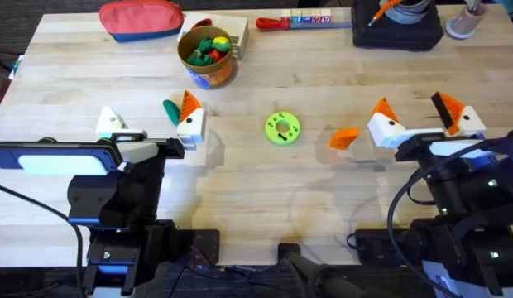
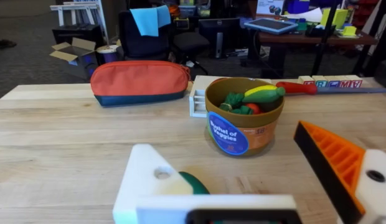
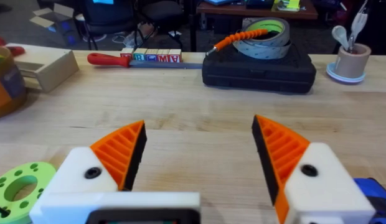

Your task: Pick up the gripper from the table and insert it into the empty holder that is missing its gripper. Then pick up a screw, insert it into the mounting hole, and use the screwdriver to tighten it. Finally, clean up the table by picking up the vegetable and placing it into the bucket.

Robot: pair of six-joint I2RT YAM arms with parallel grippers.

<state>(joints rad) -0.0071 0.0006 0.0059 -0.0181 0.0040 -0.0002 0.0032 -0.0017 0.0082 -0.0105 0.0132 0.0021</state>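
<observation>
The orange gripper (image 1: 344, 138) lies loose on the table, left of my right gripper (image 1: 420, 117), which is open and empty, both white fingers bearing orange pads (image 3: 121, 152). My left gripper (image 1: 151, 120) is open too; one finger is the plain white holder (image 1: 112, 122) with a mounting hole (image 2: 162, 173), the other carries an orange wedge (image 2: 333, 158). The dark green vegetable (image 1: 170, 110) lies on the table between these fingers, near the padded one. The bucket (image 1: 205, 54) stands beyond, holding toy vegetables. A blue part of the screwdriver (image 3: 375, 194) shows beside my right finger. I cannot make out a screw.
A lime-green disc with holes (image 1: 282, 128) sits mid-table. Along the far edge are a red pouch (image 1: 141, 18), a small wooden box (image 2: 198, 96), a red-handled file (image 1: 273, 23), a black case (image 1: 397, 26) with tape on it and a cup (image 1: 463, 23).
</observation>
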